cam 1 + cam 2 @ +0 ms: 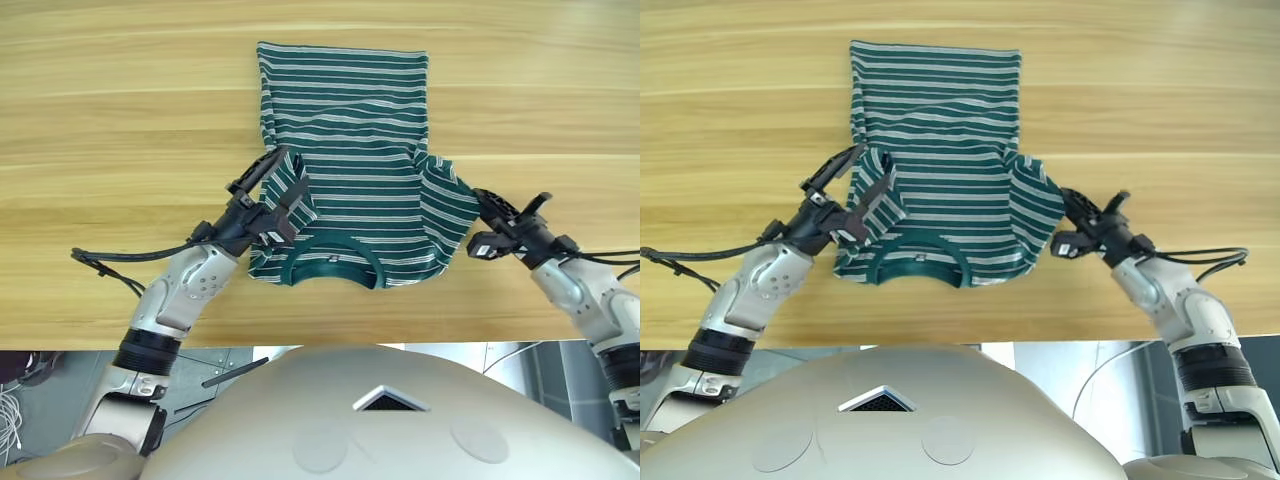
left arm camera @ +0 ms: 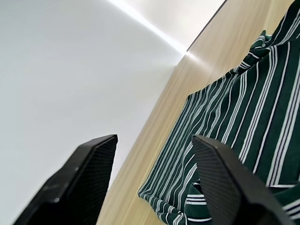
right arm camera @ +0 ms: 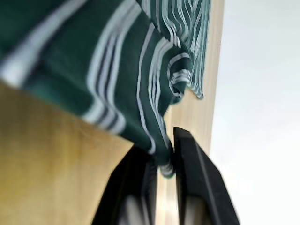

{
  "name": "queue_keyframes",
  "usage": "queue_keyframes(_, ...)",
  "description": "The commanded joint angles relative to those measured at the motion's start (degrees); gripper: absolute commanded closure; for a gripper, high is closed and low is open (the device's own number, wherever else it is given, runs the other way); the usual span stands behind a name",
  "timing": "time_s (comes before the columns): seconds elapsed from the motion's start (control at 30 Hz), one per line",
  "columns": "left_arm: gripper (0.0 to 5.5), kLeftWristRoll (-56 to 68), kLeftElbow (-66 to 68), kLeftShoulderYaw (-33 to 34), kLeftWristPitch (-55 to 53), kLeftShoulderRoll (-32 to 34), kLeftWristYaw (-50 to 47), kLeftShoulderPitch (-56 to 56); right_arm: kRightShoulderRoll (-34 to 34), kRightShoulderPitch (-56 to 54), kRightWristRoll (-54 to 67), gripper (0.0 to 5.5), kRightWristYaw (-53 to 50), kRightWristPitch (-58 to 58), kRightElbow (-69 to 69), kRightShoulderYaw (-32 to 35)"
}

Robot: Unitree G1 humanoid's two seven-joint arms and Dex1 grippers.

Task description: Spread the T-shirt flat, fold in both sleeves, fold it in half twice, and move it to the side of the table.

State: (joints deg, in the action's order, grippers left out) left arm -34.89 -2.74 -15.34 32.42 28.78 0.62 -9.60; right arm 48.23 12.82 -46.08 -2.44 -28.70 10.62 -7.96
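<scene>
Left pincer (image 1: 278, 180) open: two black fingers (image 2: 225, 183) spread wide, nothing between them, hovering over the left shoulder area of a dark green cotton T-shirt with thin white stripes (image 1: 350, 120). Left sleeve (image 1: 292, 200) lies turned in on the shirt body right under this pincer; can't tell if a fingertip touches the cloth. Right pincer (image 1: 480, 205) closed on the T-shirt, pinching the striped edge of the right sleeve (image 1: 445, 195) between its fingers (image 3: 194, 183). That sleeve is bunched and raised a little just inward of that pincer. T-shirt lies between the two pincers on a light wooden table (image 1: 120, 120). Round green collar (image 1: 330, 262) sits on the near side, closer to the robot than both pincers. Straight hem (image 1: 340, 50) is on the far side, well beyond them. Shirt body is mostly flat, with a few creases just beyond the left pincer. Both arms come in over the near table edge, one on each side of the collar.
</scene>
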Motion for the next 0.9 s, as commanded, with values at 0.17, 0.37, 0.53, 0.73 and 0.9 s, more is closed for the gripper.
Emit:
queue_keyframes(0.17,2.51,-1.01,0.51,-0.49,0.36,-0.38,0.16,0.27,0.16,-0.01,-2.04,5.48,0.04,1.62,5.94,-3.82)
queue_keyframes(0.37,2.51,-1.22,0.5,-0.8,0.2,-0.66,0.46,0.38,0.57,0.08,-1.92,5.48,-0.99,1.51,6.91,-4.6)
queue_keyframes(0.53,2.51,-1.64,1.37,-1.09,0.32,-0.71,0.22,0.51,3.01,2.93,1.44,4.77,1.53,1.08,4.43,-3.13)
queue_keyframes(0.73,2.51,-1.57,1.71,-0.96,0.38,-0.42,-0.19,0.24,8.61,12.58,5.65,3.68,6.76,1.78,-3.05,0.61)
queue_keyframes(0.9,2.51,-1.44,2.07,-0.93,0.46,-0.32,-0.17,0.34,9.96,17.39,6.85,3.55,10.83,3.1,-7.19,0.51)
